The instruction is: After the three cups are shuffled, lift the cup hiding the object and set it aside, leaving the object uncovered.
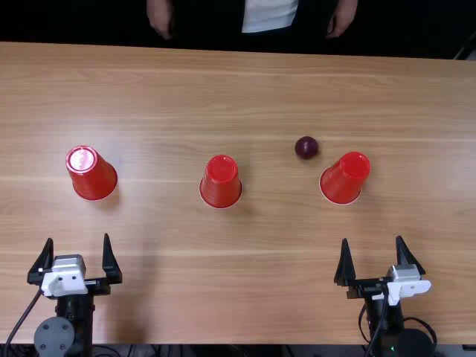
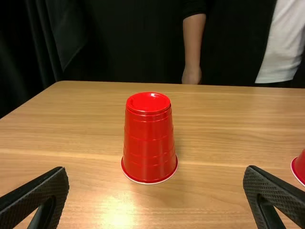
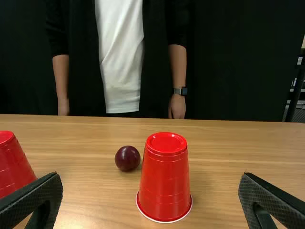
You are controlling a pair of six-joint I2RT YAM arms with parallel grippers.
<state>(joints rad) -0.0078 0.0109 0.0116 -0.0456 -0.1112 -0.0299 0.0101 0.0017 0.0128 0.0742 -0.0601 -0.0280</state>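
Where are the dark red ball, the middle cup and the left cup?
dark red ball point(image 1: 306, 147), top view, its centre.
middle cup point(image 1: 221, 186), top view, its side wall.
left cup point(image 2: 149, 143), left wrist view, its side wall.

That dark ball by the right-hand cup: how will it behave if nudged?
The ball looks round and glossy, so it would probably roll on the flat table. Smaller than the right cup beside it, it is likely light.
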